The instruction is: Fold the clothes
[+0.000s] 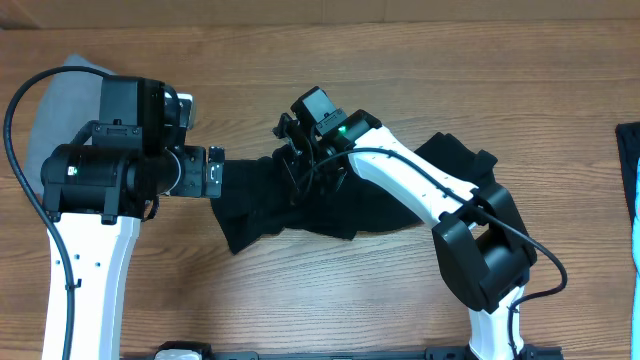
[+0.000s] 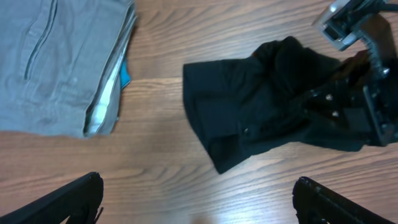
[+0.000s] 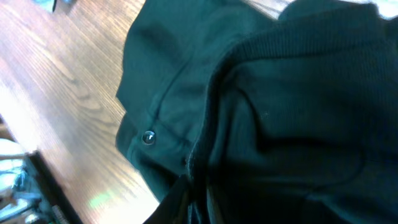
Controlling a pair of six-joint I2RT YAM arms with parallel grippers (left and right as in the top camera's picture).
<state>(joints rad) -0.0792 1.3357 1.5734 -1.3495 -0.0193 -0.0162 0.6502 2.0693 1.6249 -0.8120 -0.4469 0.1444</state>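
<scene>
1. Black clothes point(image 3: 280, 112), crumpled on the counter point(image 1: 330, 300), sit clamped in the right jaws by one thin ridge, which may slip free on lifting.
2. Left jaws gape apart and empty, so one-sided pulling could bunch them.

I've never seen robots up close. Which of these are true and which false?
1. A black garment lies on a wooden table. True: the black garment rests on the table.
2. The left end effector is clamped on the cloth. False: the left end effector stands wide open with nothing between its fingers.
3. Folded grey trousers lie apart from the dark cloth. True: bare wood shows between the grey trousers and the garment.
4. The garment is already folded into a tidy rectangle. False: it lies crumpled and uneven.
5. The right end effector is down on the garment. True: the right end effector is at the cloth near its middle.
</scene>
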